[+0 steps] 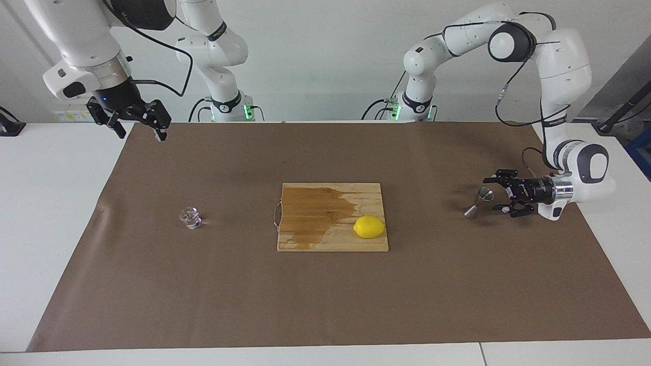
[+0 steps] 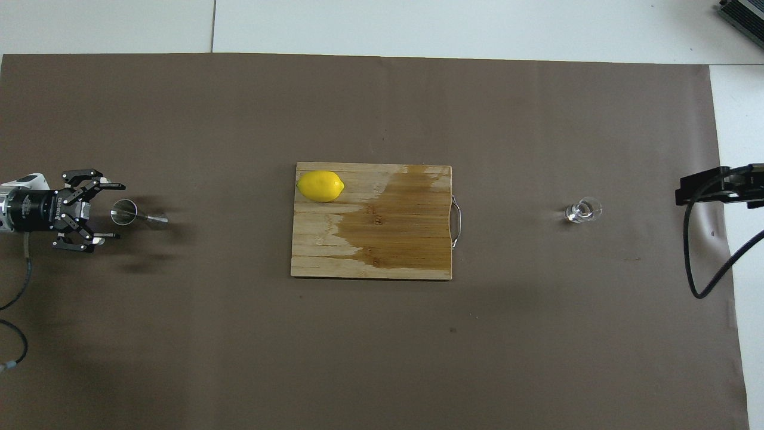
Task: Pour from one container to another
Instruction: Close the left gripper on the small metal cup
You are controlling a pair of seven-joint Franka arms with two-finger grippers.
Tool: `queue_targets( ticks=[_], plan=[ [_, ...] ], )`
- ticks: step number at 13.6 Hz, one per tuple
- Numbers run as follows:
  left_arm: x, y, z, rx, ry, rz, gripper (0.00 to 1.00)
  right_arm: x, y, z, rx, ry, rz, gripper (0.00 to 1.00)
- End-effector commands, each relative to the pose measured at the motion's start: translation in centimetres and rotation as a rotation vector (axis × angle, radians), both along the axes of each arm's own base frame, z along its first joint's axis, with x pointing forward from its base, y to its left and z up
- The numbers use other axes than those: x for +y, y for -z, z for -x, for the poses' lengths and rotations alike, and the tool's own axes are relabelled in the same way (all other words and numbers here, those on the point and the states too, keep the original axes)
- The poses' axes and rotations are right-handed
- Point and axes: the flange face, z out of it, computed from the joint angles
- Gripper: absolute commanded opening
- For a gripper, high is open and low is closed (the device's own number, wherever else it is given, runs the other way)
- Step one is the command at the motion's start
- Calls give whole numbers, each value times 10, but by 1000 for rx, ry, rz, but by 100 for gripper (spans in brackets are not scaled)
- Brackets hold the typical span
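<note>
The tiny clear glass cup (image 1: 190, 217) (image 2: 584, 210) stands on the brown mat toward the right arm's end of the table. The small steel jigger (image 1: 478, 202) (image 2: 138, 215) stands upright toward the left arm's end. My left gripper (image 1: 495, 194) (image 2: 119, 211) lies level and low, open, with its fingertips just reaching either side of the jigger's upper cone without touching it. My right gripper (image 1: 143, 134) hangs open and empty, high over the mat at the right arm's end, well away from the cup.
A wooden cutting board (image 1: 305, 239) (image 2: 418, 263) with a dark wet patch lies mid-mat, between cup and jigger. A yellow lemon (image 1: 369, 226) (image 2: 320, 186) rests on the board's corner. A black cable (image 2: 695, 263) hangs at the right arm's end.
</note>
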Motion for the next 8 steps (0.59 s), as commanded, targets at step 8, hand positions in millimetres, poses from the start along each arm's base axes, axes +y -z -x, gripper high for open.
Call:
queue_targets(
  ticks=[8],
  plan=[
    [-7,10,-8,-42,-33,14,100,0,-3,1,-8,11,-8,100]
  ],
)
